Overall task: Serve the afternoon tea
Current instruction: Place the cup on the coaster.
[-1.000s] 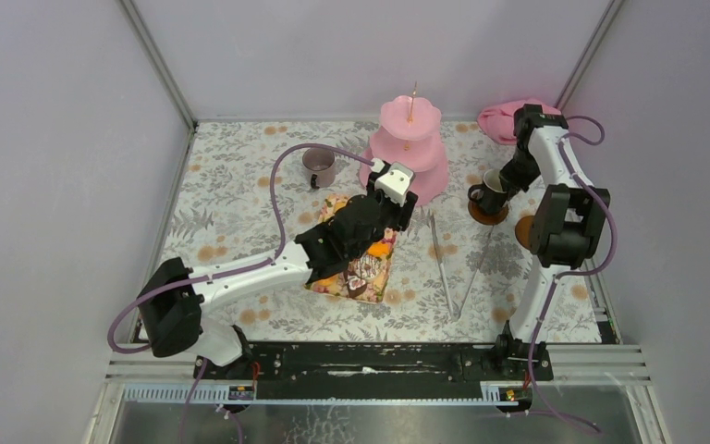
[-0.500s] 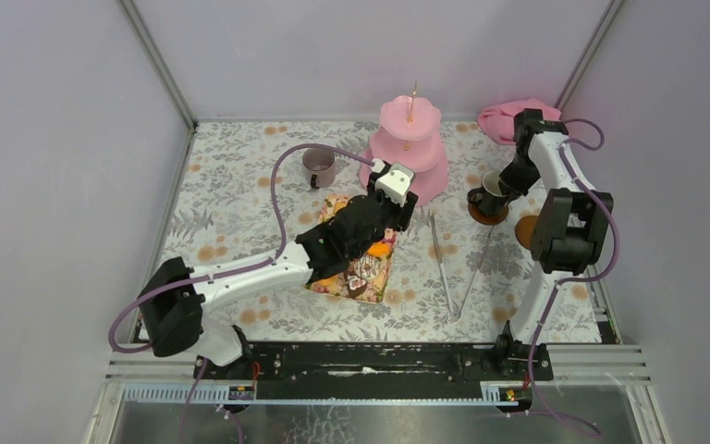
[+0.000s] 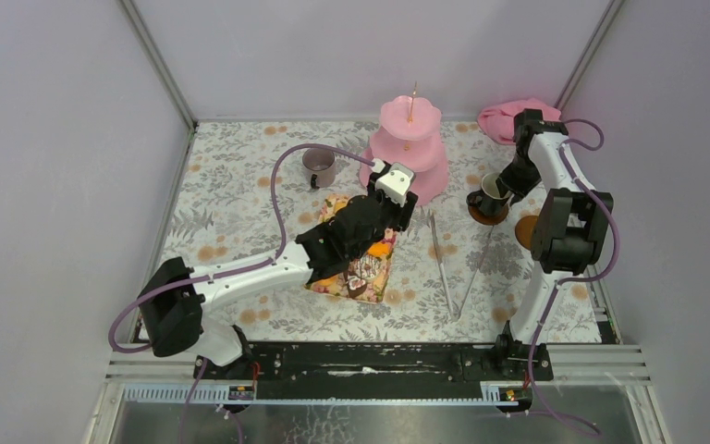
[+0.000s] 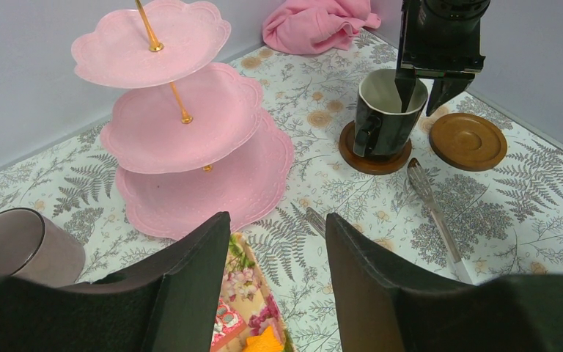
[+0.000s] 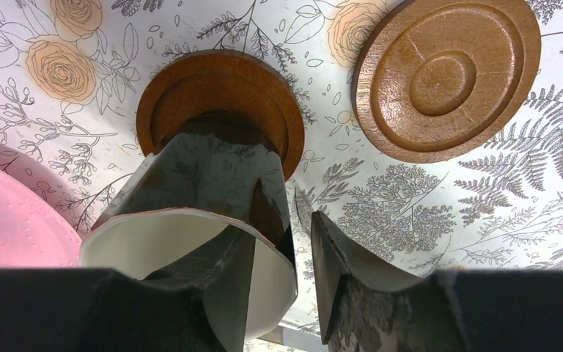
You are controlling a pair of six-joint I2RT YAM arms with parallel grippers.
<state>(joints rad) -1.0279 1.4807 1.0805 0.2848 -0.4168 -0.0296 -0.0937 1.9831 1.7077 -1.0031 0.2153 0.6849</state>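
tray and cakes: the flowered tray lies low in the middle of the top view on the desk, with the toy cakes on it, partly hidden under the left arm.
left gripper: left gripper hangs over the far end of the tray, jaws about half apart and holding nothing.
risk, cakes: if it comes down off-centre, it will probably nudge a cake into its neighbours; they sit close together.
tongs: metal tongs lie just right of the tray, between it and the mug. they sit in the way of any low sweep across.
spare coaster: a bare wooden coaster sits just right of the mug.
black mug: the black mug stands upright on its own coaster, upper right in the left wrist view.
right gripper: right gripper straddles the mug's rim, one finger inside and one outside. the jaws are parted, with a gap showing at the outer finger, so it has no grip.
risk, mug: if it lifts at a slant, the inner finger could catch the rim and tip the mug or drag it off its coaster.
grey mug: the grey mug stands left of the stand, well apart from any coaster.
stand: the pink three-tier stand is just beyond the tray, with no cakes on any tier. its gold post and overhanging tiers will crowd a gripper reaching in.
cloth: the pink cloth is bunched in the far right corner.
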